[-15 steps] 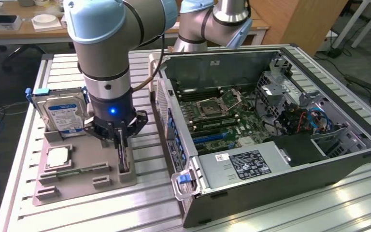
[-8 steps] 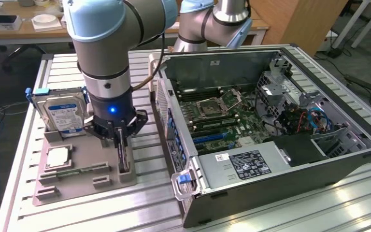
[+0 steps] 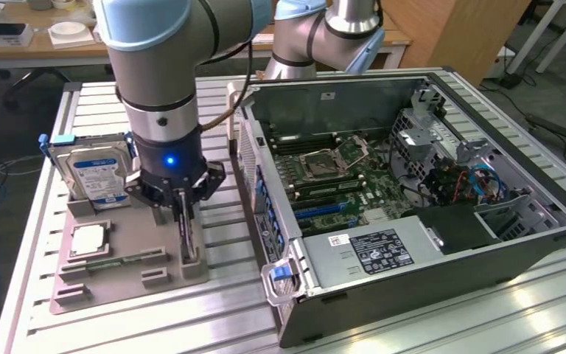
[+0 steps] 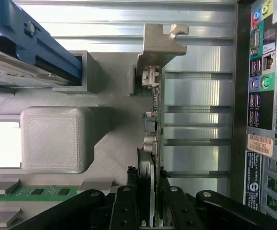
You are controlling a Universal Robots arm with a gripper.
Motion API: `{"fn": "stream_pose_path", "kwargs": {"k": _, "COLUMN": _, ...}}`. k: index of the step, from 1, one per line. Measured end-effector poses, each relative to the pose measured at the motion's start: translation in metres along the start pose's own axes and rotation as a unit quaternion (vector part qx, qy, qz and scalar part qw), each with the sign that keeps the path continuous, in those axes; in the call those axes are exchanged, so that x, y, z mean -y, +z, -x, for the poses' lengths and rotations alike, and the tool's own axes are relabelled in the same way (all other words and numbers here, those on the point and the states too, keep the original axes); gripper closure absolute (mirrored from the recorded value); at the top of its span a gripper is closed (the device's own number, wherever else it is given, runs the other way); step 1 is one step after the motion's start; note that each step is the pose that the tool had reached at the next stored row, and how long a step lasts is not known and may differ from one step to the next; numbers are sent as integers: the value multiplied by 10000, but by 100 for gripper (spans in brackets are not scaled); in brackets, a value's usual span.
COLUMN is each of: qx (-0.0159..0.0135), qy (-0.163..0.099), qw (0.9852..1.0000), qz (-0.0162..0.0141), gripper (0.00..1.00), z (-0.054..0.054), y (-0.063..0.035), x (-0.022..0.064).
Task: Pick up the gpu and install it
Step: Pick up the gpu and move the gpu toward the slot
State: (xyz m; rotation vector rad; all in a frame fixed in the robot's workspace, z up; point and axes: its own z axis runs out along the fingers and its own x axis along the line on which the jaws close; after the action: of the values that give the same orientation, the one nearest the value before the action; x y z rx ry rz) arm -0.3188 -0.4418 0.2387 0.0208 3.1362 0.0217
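One arm (image 3: pixel 165 44) reached down over the grey holder tray (image 3: pixel 116 287) on the table (image 3: pixel 441 324), at the exterior view's left of the open computer case (image 3: pixel 519 243). Its jaws were closed on the gpu (image 3: pixel 186 242), which stood on its edge in a slot of the tray, near the upright hard drive (image 3: pixel 94 173). In the wrist view the gpu (image 4: pixel 153 120) was seen edge-on between the two black fingers (image 4: pixel 125 208), which pressed it from both sides. Its silver bracket (image 4: pixel 161 43) was at the far end from them, and a green memory stick (image 4: pixel 33 192) lay in the tray.
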Motion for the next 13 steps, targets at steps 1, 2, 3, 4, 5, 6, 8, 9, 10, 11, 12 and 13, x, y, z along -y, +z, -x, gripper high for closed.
{"fn": "stream_pose_path", "kwargs": {"k": 1, "qx": 0, "qy": 0, "qw": 10000, "qz": 0, "gripper": 74, "z": 0, "y": -16, "x": 0}}
{"fn": "stream_pose_path", "kwargs": {"k": 2, "qx": 0, "qy": 0, "qw": 10000, "qz": 0, "gripper": 74, "z": 0, "y": -37, "x": -1}}
{"fn": "stream_pose_path", "kwargs": {"k": 3, "qx": 0, "qy": 0, "qw": 10000, "qz": 0, "gripper": 74, "z": 0, "y": -57, "x": -1}}
{"fn": "stream_pose_path", "kwargs": {"k": 4, "qx": -1, "qy": 0, "qw": 10000, "qz": 0, "gripper": 74, "z": 0, "y": -76, "x": -1}}
{"fn": "stream_pose_path", "kwargs": {"k": 5, "qx": 0, "qy": 1, "qw": 10000, "qz": 0, "gripper": 74, "z": 0, "y": -95, "x": -1}}
{"fn": "stream_pose_path", "kwargs": {"k": 6, "qx": 0, "qy": 1, "qw": 10000, "qz": 0, "gripper": 74, "z": 0, "y": -111, "x": -2}}
{"fn": "stream_pose_path", "kwargs": {"k": 8, "qx": 0, "qy": 0, "qw": 10000, "qz": 0, "gripper": 74, "z": 1, "y": -140, "x": -2}}
{"fn": "stream_pose_path", "kwargs": {"k": 9, "qx": 0, "qy": 0, "qw": 10000, "qz": 0, "gripper": 74, "z": 1, "y": -158, "x": -2}}
{"fn": "stream_pose_path", "kwargs": {"k": 10, "qx": 0, "qy": 0, "qw": 10000, "qz": 0, "gripper": 74, "z": 1, "y": -177, "x": -2}}
{"fn": "stream_pose_path", "kwargs": {"k": 11, "qx": 0, "qy": 0, "qw": 10000, "qz": 0, "gripper": 74, "z": 1, "y": -196, "x": -3}}
{"fn": "stream_pose_path", "kwargs": {"k": 12, "qx": 0, "qy": 0, "qw": 10000, "qz": 0, "gripper": 74, "z": 1, "y": -216, "x": -3}}
{"fn": "stream_pose_path", "kwargs": {"k": 13, "qx": 0, "qy": 0, "qw": 10000, "qz": 0, "gripper": 74, "z": 1, "y": -235, "x": -3}}
